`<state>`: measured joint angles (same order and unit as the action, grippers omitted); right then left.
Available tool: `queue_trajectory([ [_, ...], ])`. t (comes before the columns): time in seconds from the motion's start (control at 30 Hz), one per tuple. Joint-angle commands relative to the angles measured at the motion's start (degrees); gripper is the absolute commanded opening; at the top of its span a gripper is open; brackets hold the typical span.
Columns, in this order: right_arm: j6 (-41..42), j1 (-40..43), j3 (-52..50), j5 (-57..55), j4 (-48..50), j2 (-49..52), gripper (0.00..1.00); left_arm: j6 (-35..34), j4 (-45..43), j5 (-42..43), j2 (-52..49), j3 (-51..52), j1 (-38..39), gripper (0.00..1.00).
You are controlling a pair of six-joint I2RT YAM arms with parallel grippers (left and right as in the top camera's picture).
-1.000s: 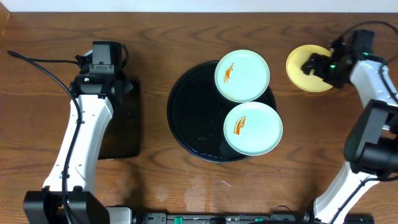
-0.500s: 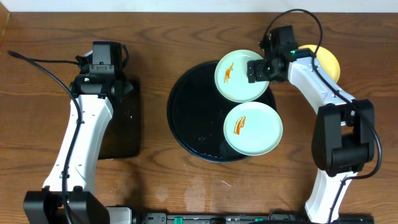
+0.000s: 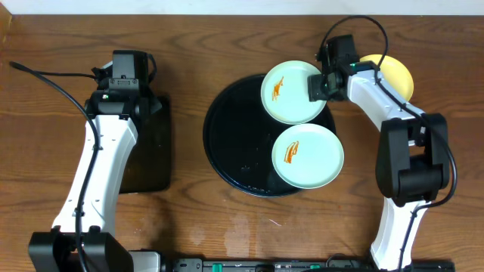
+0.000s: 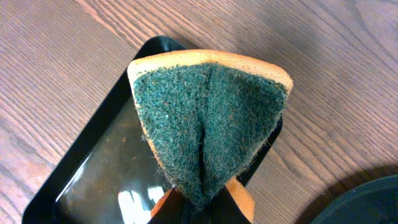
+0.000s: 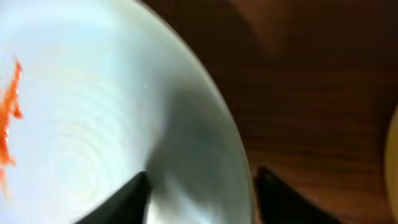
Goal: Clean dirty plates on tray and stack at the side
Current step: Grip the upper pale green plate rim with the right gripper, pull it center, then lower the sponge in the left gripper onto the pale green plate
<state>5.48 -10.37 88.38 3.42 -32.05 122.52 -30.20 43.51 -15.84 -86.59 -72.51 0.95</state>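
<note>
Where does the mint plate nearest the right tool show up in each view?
Overhead: plate on the tray's upper-right rim.
Left wrist: not in it.
Right wrist: plate fills the left side.
Shared landmark: its orange smear, left of centre overhead, at the left edge in the right wrist view.

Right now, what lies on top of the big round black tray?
The far plate and the near plate, both pale mint-blue with an orange smear, both overhanging the tray rim. The tray surface beneath them is covered, so unseen.

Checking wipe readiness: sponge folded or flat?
Folded: the sponge shows a crease down its middle, green scrub side outward, tan foam along the edge.
</note>
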Motion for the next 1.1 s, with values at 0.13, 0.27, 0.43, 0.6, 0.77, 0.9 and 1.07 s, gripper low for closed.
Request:
queue_trajectory([
  [0.13,-0.85,-0.17,0.83,-0.02,0.61,0.81,0.01,-0.55,0.15,-1.38,0.11,0.13,-0.28,0.08],
  [0.27,-0.85,-0.44,1.88,4.24,-0.57,0.70,0.01,-0.55,0.15,-1.38,0.11,0.13,-0.28,0.08],
  [0.43,-0.87,-3.76,3.67,11.06,-3.65,0.39,0.01,-0.09,0.04,1.25,0.11,0.13,-0.28,0.08],
  [0.6,-4.33,-8.52,3.65,10.93,-6.99,0.42,0.01,6.19,-2.03,15.02,0.11,0.13,-0.22,0.08],
  [0.77,-4.24,-13.14,2.91,8.33,-8.02,0.50,0.01,6.14,-2.89,22.16,0.11,0.13,-0.22,0.08],
  [0.9,-3.17,-14.97,1.09,6.49,-6.84,0.55,0.01,6.12,-2.91,26.43,0.04,0.15,0.59,0.08],
  [1.07,-1.84,-15.98,0.74,5.57,-5.33,0.63,0.01,5.92,-3.43,27.45,-2.23,0.17,5.18,0.07],
])
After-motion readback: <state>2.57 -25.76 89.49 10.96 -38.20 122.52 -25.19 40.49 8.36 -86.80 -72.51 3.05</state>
